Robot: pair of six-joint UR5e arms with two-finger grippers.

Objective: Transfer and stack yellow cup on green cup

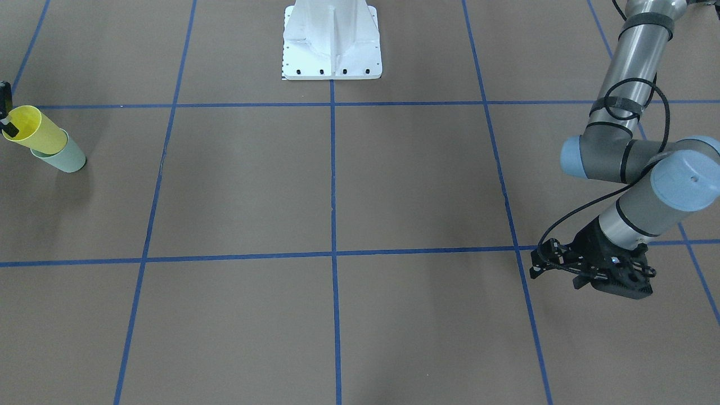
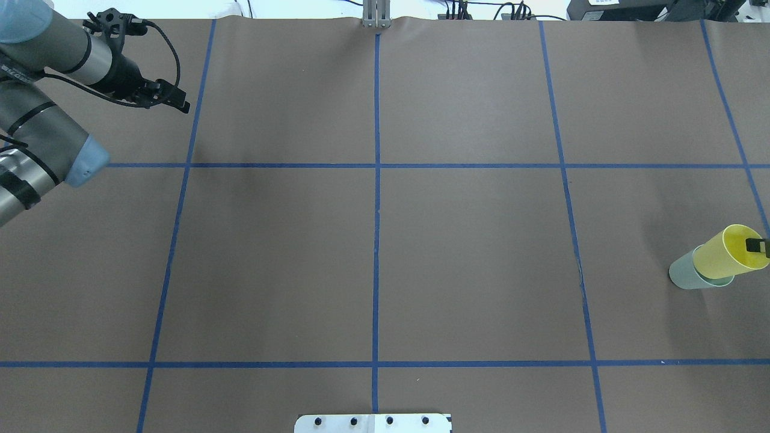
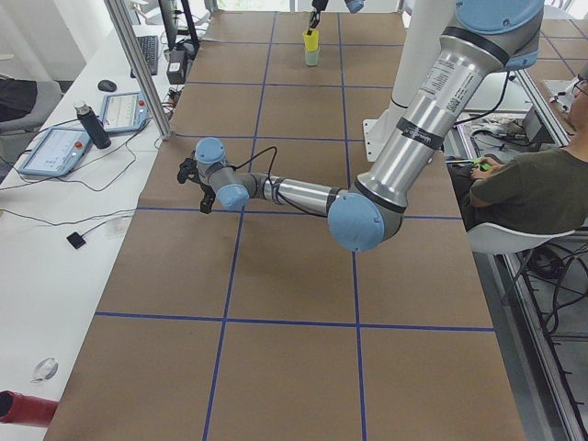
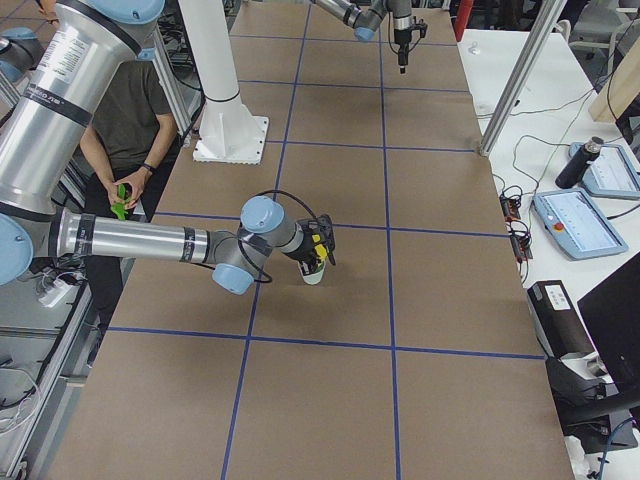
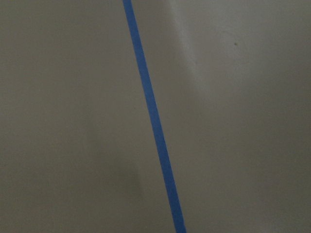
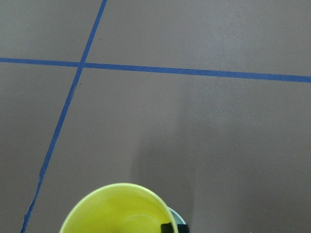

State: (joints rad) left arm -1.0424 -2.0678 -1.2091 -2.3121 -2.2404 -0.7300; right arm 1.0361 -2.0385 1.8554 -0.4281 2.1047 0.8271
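Observation:
The yellow cup (image 1: 36, 131) sits nested in the green cup (image 1: 66, 158), which stands on the brown table at the robot's far right. In the overhead view the yellow cup (image 2: 722, 255) rises out of the green cup (image 2: 686, 276). My right gripper (image 2: 759, 245) is at the yellow cup's rim, one finger inside it, shut on the cup. The right wrist view shows the yellow rim (image 6: 116, 211) with a finger at its edge. My left gripper (image 1: 541, 260) hangs open and empty over the far-left part of the table, also seen overhead (image 2: 180, 99).
The white robot base (image 1: 332, 50) stands at the table's middle edge. Blue tape lines (image 2: 376, 240) divide the table into squares. A seated person (image 3: 524, 188) is beside the table; tablets and a bottle (image 3: 90, 124) lie on the side bench.

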